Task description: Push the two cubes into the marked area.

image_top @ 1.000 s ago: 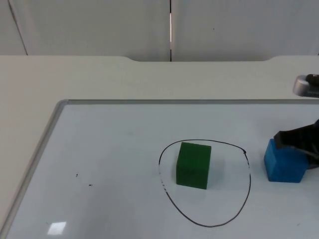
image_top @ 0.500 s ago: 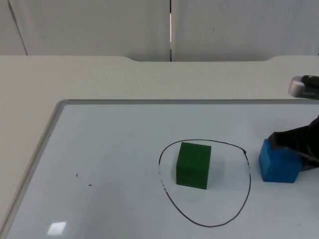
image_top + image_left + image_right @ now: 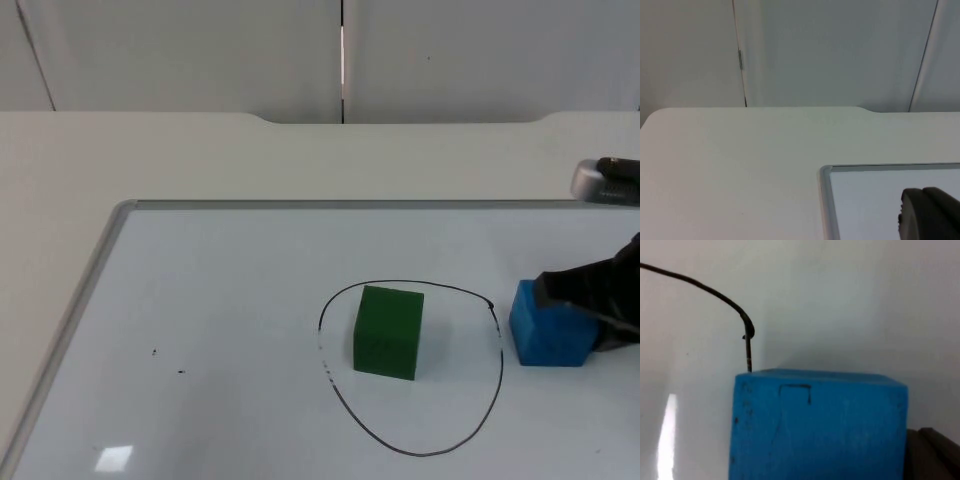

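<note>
Green cube (image 3: pixel 388 331): upright on the whiteboard (image 3: pixel 220 320), wholly inside the black hand-drawn ring (image 3: pixel 335 392), nearer its left and far side than its middle.

Blue cube (image 3: pixel 547 325): on the whiteboard just outside the ring's right edge, close to the line or touching it, exact contact not clear. Seen close in the right wrist view (image 3: pixel 817 425), with the end of the drawn line (image 3: pixel 746 335) just beyond its far top edge. Bare board between it and the green cube, the drawn line alone crossing that gap.

Right gripper (image 3: pixel 590 295): low at the right edge of the table, pressed against the right side of the blue cube. Fingers together.

Left gripper (image 3: pixel 929 215): one black fingertip over the near left corner of the whiteboard, well apart from both cubes, arm waiting. Fingers together.

Whiteboard: metal-framed, flat on the white table (image 3: pixel 200 160), a few small dark specks (image 3: pixel 154 352) at its left part.

Grey partition wall (image 3: pixel 200 50): behind the table's far edge.
</note>
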`<state>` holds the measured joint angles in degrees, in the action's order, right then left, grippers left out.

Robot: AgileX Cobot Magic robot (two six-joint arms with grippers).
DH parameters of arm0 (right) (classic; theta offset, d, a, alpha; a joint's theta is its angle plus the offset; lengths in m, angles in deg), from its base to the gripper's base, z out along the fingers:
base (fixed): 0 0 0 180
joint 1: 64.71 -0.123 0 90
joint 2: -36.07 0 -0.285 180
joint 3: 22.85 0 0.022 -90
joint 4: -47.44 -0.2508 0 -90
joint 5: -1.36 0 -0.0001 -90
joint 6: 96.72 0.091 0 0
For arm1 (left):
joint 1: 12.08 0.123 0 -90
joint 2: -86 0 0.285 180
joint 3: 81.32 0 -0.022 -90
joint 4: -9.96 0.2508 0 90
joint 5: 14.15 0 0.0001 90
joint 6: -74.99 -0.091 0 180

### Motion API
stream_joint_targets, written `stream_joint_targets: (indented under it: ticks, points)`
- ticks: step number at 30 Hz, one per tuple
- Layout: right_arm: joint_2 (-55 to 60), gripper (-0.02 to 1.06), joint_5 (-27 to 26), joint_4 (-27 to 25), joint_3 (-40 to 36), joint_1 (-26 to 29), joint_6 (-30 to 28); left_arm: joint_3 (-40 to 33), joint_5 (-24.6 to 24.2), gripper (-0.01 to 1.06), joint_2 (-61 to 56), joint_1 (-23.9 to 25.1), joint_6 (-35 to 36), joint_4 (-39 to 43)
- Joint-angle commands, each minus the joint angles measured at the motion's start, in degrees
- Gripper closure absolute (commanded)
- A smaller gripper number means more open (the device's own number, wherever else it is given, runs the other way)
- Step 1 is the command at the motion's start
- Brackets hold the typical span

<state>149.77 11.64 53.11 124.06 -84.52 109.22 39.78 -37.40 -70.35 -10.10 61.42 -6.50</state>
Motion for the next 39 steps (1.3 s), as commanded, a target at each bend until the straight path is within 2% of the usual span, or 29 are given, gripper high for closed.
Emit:
stream_joint_targets:
  ticks: [1, 6, 10, 39]
  points:
    - [-0.2, 1.05, -1.5, -0.1, 0.3, -1.4, 0.5, 0.3, 0.7, 1.05, -0.3, 0.1, 0.3, -1.0]
    - [-0.2, 1.05, -3.5, -0.1, 0.3, -3.1, 1.7, 0.3, 0.7, 1.05, -0.3, 0.1, 0.3, -1.0]
    - [-0.2, 1.05, -2.2, -0.1, 1.1, -3.6, 1.7, 0.3, 0.7, 1.05, -0.3, 0.1, 0.3, -1.3]
    - [-0.1, 1.05, -3.4, -0.5, 1.5, -6.9, 4.6, 0.3, 0.1, 1.05, -0.3, 0.1, 0.3, -1.9]
